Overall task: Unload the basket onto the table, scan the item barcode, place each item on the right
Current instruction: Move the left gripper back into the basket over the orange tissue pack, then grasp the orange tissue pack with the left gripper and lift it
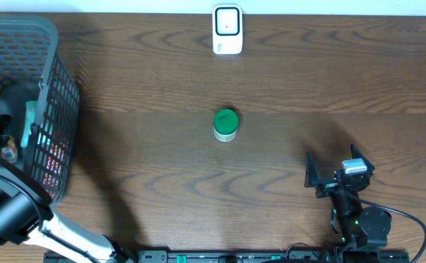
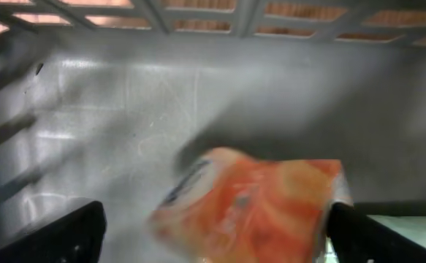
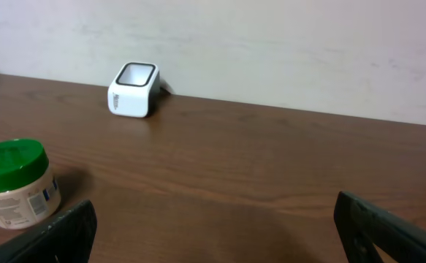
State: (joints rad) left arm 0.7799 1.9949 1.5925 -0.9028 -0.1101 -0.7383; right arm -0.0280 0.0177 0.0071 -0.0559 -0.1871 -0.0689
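Note:
An orange packet (image 2: 260,208) lies blurred on the grey floor of the basket (image 2: 125,109), seen in the left wrist view. My left gripper (image 2: 216,230) stands open around it: the packet's right edge is close to the right finger (image 2: 381,237), and a gap separates it from the left finger (image 2: 59,237). Overhead, that arm reaches into the basket (image 1: 59,80) at the left edge. The white scanner (image 1: 227,29) stands at the table's far middle. My right gripper (image 1: 335,172) hangs open and holds nothing at the front right.
A green-lidded jar (image 1: 226,124) stands upright in the middle of the table, left of my right gripper, and shows in the right wrist view as the jar (image 3: 15,183) with the scanner (image 3: 133,89) behind it. The basket holds other items, among them a teal one (image 1: 30,120).

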